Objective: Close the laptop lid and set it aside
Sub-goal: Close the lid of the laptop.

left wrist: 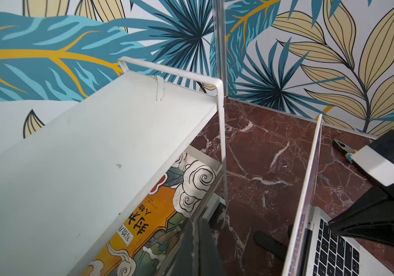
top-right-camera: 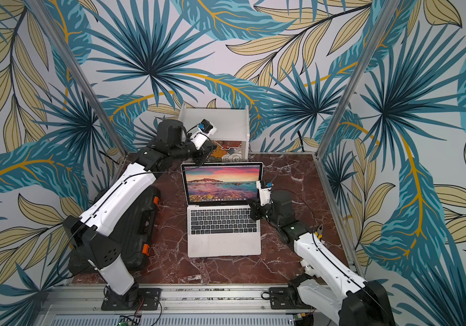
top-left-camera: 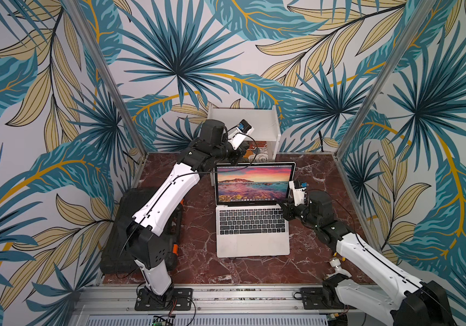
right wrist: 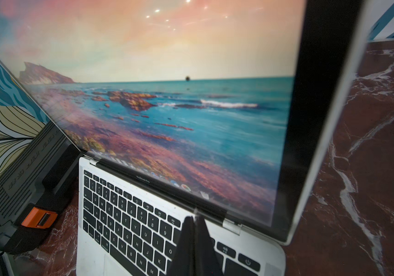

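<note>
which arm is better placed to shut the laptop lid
Left. The left gripper sits behind the laptop lid near its top edge, so it can likely push it down. The right gripper is over the keyboard, in the lid's path.

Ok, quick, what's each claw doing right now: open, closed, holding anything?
Left claw: closed, holding nothing, behind the laptop lid.
Right claw: closed, holding nothing, over the keyboard.

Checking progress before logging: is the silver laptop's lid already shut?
No, the flat silver laptop lid stands raised, well clear of the black keyboard.
</note>
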`<state>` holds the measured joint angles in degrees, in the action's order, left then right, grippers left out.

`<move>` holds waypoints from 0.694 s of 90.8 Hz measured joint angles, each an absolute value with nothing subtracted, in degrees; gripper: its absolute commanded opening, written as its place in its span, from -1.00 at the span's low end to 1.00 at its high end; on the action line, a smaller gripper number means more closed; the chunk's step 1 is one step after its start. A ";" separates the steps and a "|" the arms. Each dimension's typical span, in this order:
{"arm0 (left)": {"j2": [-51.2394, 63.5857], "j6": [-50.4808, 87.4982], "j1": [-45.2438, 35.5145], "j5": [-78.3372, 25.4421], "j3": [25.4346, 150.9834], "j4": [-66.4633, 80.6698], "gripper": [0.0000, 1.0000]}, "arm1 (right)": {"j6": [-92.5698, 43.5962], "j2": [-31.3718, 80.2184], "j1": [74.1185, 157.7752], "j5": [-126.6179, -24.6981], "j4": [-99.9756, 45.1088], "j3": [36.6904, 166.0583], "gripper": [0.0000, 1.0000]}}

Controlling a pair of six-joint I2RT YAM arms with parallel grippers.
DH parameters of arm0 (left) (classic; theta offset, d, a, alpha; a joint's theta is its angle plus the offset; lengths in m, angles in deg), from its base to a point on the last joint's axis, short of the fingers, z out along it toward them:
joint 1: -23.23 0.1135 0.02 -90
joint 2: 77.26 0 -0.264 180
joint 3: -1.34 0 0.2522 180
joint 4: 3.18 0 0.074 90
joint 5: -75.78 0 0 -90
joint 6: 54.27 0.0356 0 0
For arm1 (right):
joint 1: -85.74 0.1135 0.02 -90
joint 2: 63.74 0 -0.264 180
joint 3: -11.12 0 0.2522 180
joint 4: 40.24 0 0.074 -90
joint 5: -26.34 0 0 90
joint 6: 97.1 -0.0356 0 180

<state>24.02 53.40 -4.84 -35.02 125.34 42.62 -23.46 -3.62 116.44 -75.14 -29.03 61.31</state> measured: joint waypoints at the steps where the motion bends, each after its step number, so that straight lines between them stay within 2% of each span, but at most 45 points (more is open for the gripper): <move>1: 24.19 53.47 -4.86 -35.02 125.56 42.86 -0.96 | -23.31 -3.60 116.55 -75.01 -29.03 61.31 -1.00; 63: 27.19 56.15 -8.88 -32.65 128.57 48.89 -0.96 | -20.56 -3.73 119.13 -71.12 -29.20 61.31 -1.00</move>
<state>27.19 56.15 -8.88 -32.65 128.57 48.89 -20.56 -3.73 119.13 -71.12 -29.20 61.31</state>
